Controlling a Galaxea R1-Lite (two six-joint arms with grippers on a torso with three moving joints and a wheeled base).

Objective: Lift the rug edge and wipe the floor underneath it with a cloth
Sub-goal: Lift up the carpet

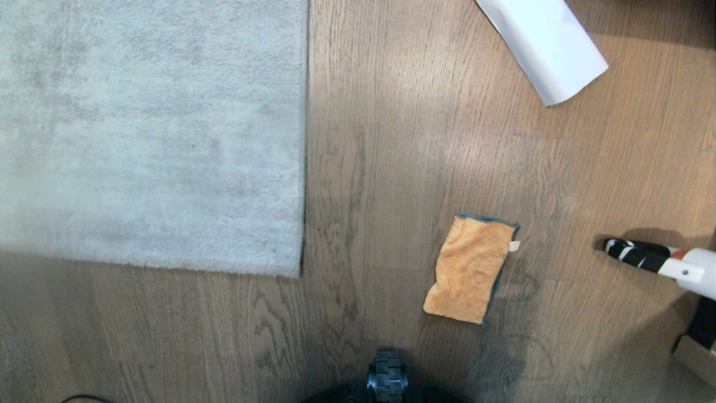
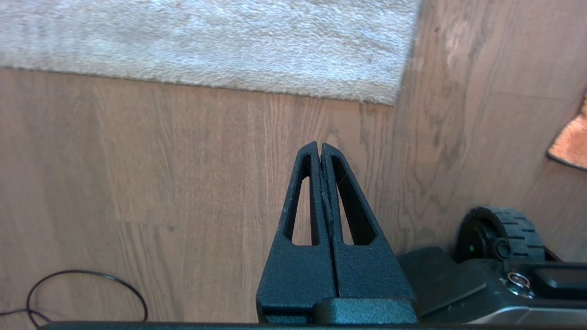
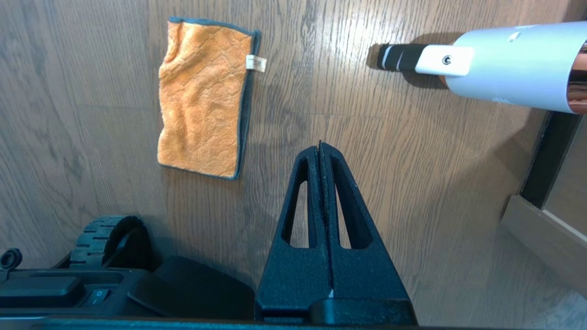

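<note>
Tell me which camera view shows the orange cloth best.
The right wrist view: the cloth lies flat and whole on the floor, close up, its dark edging and white tag clear. The head view also shows all of it, smaller. The left wrist view catches only one corner at the picture's edge.

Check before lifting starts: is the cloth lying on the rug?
No, the cloth lies flat on the floor, apart from the rug.

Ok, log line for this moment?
rug: flat, unlifted | cloth: loose on floor, right of rug | left tool: shut, empty | right tool: shut, empty
</note>
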